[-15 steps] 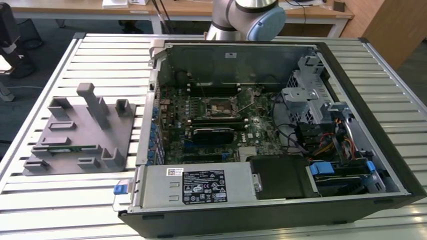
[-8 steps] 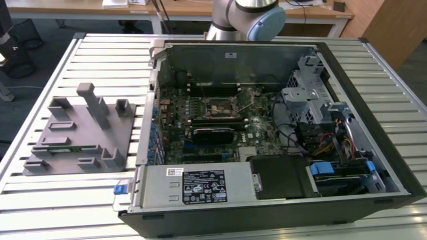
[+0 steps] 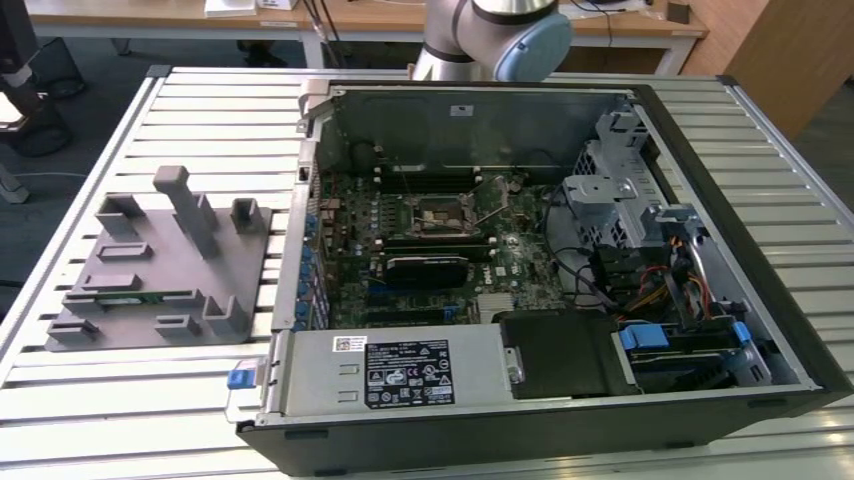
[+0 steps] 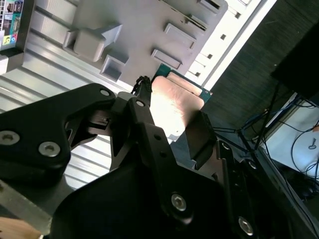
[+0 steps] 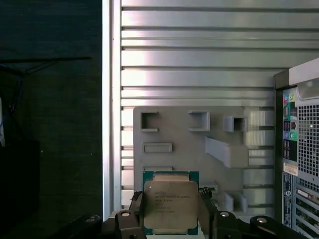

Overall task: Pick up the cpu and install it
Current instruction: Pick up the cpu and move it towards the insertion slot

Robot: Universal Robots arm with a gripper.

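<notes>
1. Black fingers (image 4: pixel 199 137) of the hand (image 4: pixel 172 117) fill the foreground in both wrist views and are clamped on two opposite edges of the cpu (image 4: pixel 179 99).
2. Seen in the first wrist view, the hand (image 5: pixel 171 219) holds the cpu (image 5: pixel 170 206) flat, with its silvery lid facing the camera and a green rim around it.
3. Beyond the cpu lies a gray fixture plate (image 5: pixel 184 144) with raised blocks and pockets. The chip hangs well above the plate's edge.
4. That plate (image 3: pixel 147 270) rests on a slatted metal bench (image 3: pixel 214 110), at the exterior view's left, and a green memory stick (image 3: pixel 134 295) sits in one of its slots.
5. Just beside the plate, to the exterior view's right, an open computer case (image 3: pixel 534 250) lies on its side with the motherboard exposed.
6. A square socket (image 3: pixel 445 216) sits near the middle of the motherboard.
7. Behind the case, the robot arm (image 3: pixel 487 35) rises at the far side of the bench.
</notes>
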